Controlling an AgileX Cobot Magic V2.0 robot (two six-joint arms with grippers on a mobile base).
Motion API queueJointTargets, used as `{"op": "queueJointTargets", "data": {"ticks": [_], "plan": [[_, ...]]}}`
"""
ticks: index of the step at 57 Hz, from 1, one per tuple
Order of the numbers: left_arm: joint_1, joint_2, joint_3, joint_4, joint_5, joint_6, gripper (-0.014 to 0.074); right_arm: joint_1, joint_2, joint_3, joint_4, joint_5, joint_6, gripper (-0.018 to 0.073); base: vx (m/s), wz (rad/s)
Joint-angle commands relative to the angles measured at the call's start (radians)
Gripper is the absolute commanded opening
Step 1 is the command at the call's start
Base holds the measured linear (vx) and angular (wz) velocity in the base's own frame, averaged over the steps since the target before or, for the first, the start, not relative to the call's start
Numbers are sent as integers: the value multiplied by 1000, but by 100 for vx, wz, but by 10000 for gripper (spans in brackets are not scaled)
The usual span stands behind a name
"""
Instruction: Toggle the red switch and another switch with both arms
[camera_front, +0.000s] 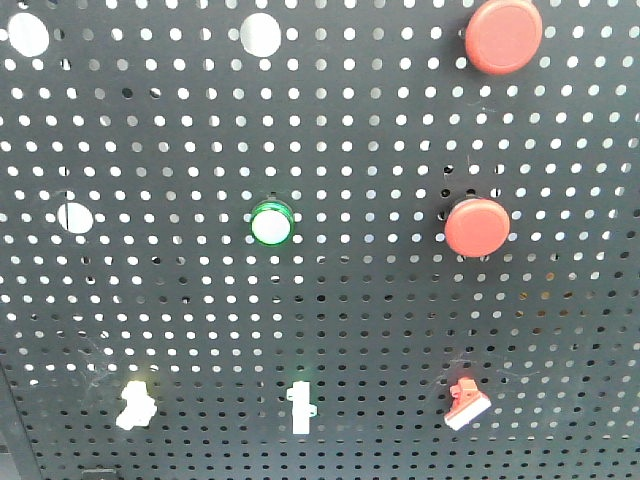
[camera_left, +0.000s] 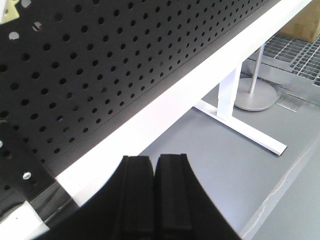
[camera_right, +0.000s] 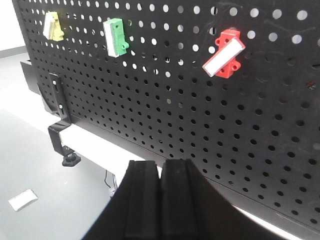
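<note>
Approach step: your left gripper (camera_left: 156, 192) and right gripper (camera_right: 161, 200) sit clenched, empty, below the pegboard (camera_right: 200, 130); next, raise them to the red switch (camera_right: 224, 53) and pale yellow switch (camera_right: 52, 26).

Black perforated panel (camera_front: 330, 320) fixed above a white table frame (camera_left: 235, 97). Grey floor (camera_left: 215, 165); metal grating (camera_left: 295, 57) and round stand base (camera_left: 255, 97) behind.

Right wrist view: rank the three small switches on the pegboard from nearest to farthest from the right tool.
1. Red switch, up and to the right of the right tool.
2. Green-based switch, upper left of centre.
3. Pale yellow switch, far upper left, near the pegboard's edge.
</note>
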Motion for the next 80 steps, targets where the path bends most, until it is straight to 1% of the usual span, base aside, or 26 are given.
{"op": "queueJointTargets", "data": {"ticks": [1,7,9,13,15,18,22,23,27,31,33,36,37,41,44,47,52,55,57,65,72,80], "plan": [[-4,-3,-27,-15,-40,-4,3,-4,3,-30,-4,-87,-3,-6,0,0],[-5,-3,-27,-6,-41,-4,3,-4,3,-30,-4,-87,-3,-6,0,0],[-5,-3,-27,28,-46,-4,3,-4,3,-30,-4,-87,-3,-6,0,0],[-5,-12,-27,142,-65,-14,3,-4,3,-30,-4,-87,-3,-6,0,0],[-5,-25,-27,197,-73,-37,3,-4,3,-30,-4,-87,-3,-6,0,1],[-5,-43,-27,273,-95,-102,3,-4,3,-30,-4,-87,-3,-6,0,1],[-3,-92,-27,403,-142,-188,3,-4,3,-30,-4,-87,-3,-6,0,1],[0,-102,-27,443,-148,-206,3,-4,3,-30,-4,-87,-3,-6,0,0],[33,-153,-27,558,-156,-292,3,-4,3,-30,-4,-85,-3,-6,0,0],[98,-204,-12,644,-168,-403,3,-4,3,-30,-4,-86,-3,-6,0,0],[142,-231,9,686,-194,-462,3,-4,3,-30,-4,-86,-3,-6,0,0],[198,-265,50,722,-246,-546,3,-4,3,-30,-4,-86,-3,-6,0,0],[229,-287,69,731,-260,-577,3,-4,3,-30,-4,-86,-3,-6,0,0],[306,-353,148,757,-334,-665,3,-4,3,-30,-4,-86,-3,-6,0,0],[343,-398,201,768,-375,-713,3,-4,3,-30,-4,-86,-3,-6,0,0],[375,-452,258,774,-400,-743,3,-4,3,-30,-4,-86,-3,-6,0,0],[407,-537,330,770,-407,-747,3,-4,3,-30,-4,-86,-3,-6,0,0],[415,-580,359,770,-400,-755,3,-4,3,-30,-4,-86,-3,-6,0,0],[415,-609,357,774,-351,-760,3,-4,3,-30,-4,-86,-3,-6,0,0],[415,-710,357,778,-250,-763,3,-4,3,-30,-4,-86,-3,-6,0,0],[415,-699,357,778,-206,-765,3,-4,3,-30,-4,-86,-3,-6,0,0],[415,-699,356,777,-180,-765,3,-4,3,-30,-4,-86,-3,-6,0,0]]}}
